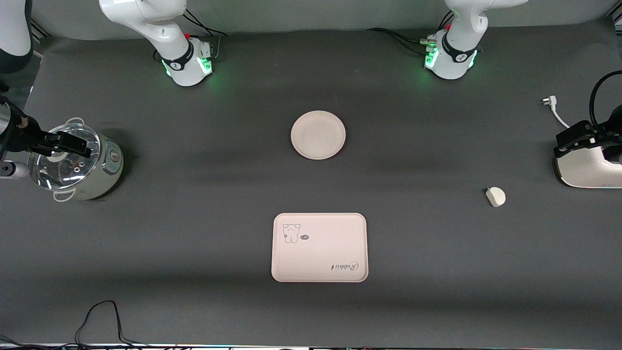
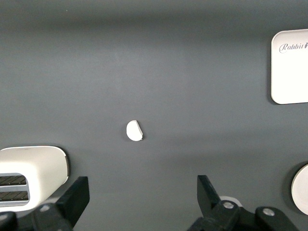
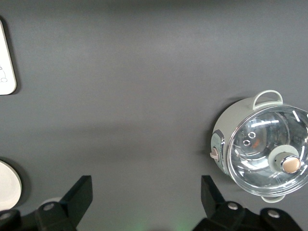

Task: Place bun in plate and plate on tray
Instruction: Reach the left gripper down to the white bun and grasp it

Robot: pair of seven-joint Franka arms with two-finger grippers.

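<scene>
Dark tabletop: bun (image 2: pixel 134 131) lies well below open left gripper (image 2: pixel 140 202) jaws.

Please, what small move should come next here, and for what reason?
Probably lower the left gripper toward the bun. The bun lies alone on the table at the left arm's end, the plate is empty, and both grippers are open and hold nothing. The right gripper is over the pot.
</scene>
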